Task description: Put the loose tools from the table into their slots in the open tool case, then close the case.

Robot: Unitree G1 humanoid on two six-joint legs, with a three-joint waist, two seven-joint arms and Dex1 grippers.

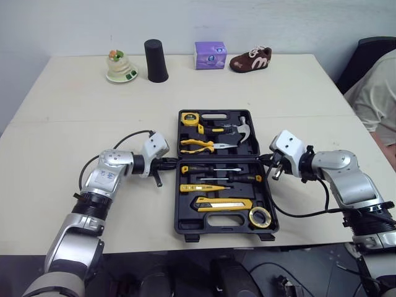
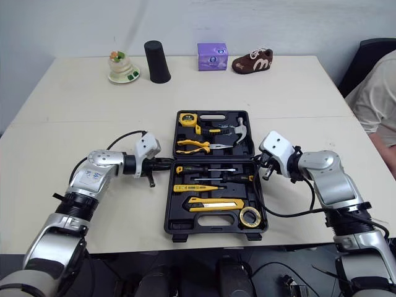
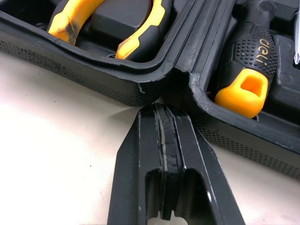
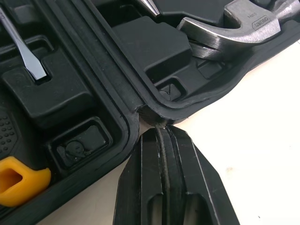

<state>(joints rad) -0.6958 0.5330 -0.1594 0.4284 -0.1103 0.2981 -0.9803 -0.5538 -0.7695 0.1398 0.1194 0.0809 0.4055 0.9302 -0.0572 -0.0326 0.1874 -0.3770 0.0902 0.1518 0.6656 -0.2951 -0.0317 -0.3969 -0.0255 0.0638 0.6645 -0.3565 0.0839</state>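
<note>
The black tool case (image 1: 177,210) lies open flat in the middle of the table. Its far half holds a tape measure (image 1: 189,119), pliers (image 1: 198,146) and a hammer (image 1: 238,130). Its near half holds screwdrivers (image 1: 210,168), a yellow utility knife (image 1: 223,203) and a tape roll (image 1: 260,216). My left gripper (image 1: 172,162) is shut, with its tip at the hinge notch on the case's left side (image 3: 164,110). My right gripper (image 1: 267,159) is shut too, touching the hinge notch on the right side (image 4: 161,131). Neither holds anything.
Along the far edge of the table stand a small figurine on a dish (image 1: 120,68), a black cup (image 1: 156,60), a purple box (image 1: 210,55) and a brown toy shoe (image 1: 250,59). A person's sleeve (image 1: 377,93) shows at the right, beside a dark chair.
</note>
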